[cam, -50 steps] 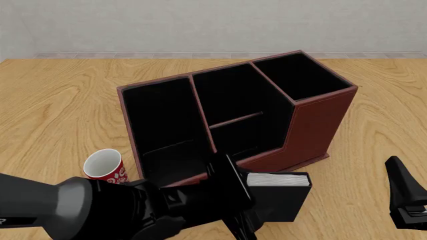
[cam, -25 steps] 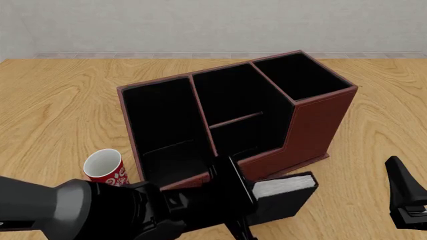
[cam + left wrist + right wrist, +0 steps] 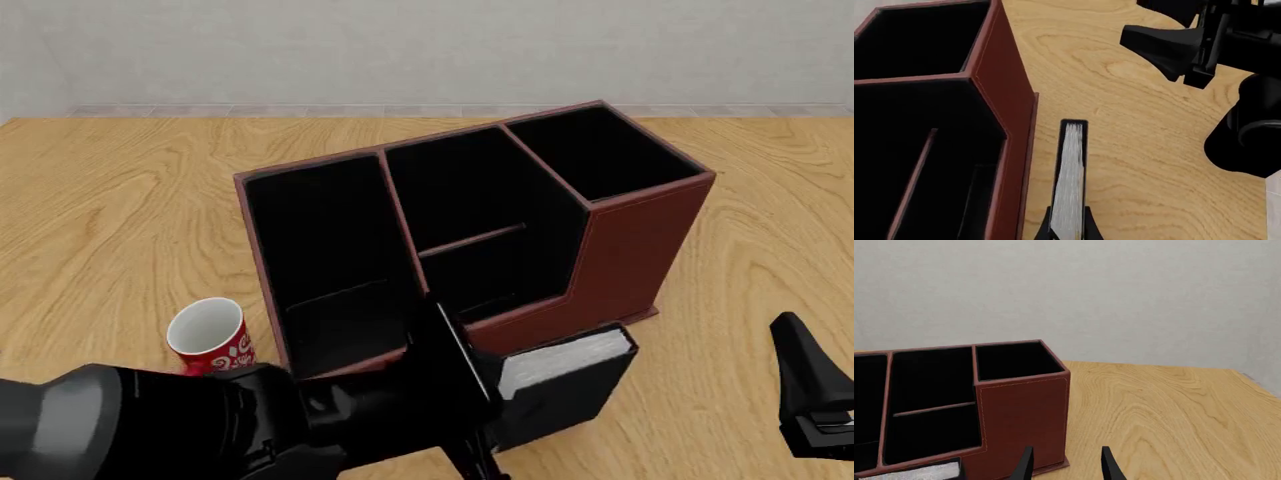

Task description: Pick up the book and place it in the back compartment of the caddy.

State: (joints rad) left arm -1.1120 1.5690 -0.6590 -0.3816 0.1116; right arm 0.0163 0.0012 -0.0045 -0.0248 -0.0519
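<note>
The black book (image 3: pixel 567 385) with white-grey page edges is tilted, just in front of the caddy's (image 3: pixel 627 250) low near wall. My left gripper (image 3: pixel 481 400) is shut on its near end. In the left wrist view the page edges (image 3: pixel 1069 185) run away from the fingers (image 3: pixel 1046 229), beside the reddish-brown caddy wall (image 3: pixel 1004 100). The back compartment (image 3: pixel 487 275) is the black half of the middle column next to that low wall, with nothing in it. My right gripper (image 3: pixel 1066 465) is open and holds nothing, low at the right (image 3: pixel 814 400), apart from the caddy (image 3: pixel 1021 405).
A red-and-white mug (image 3: pixel 210 335) stands upright left of the caddy's near corner. The left arm's bulky black body (image 3: pixel 200 430) covers the near left table. The right arm (image 3: pixel 1167 42) shows in the left wrist view, beyond the book.
The book has tipped from level to tilted and risen a little toward the caddy's low wall, still in my left gripper. The right arm has not moved.
</note>
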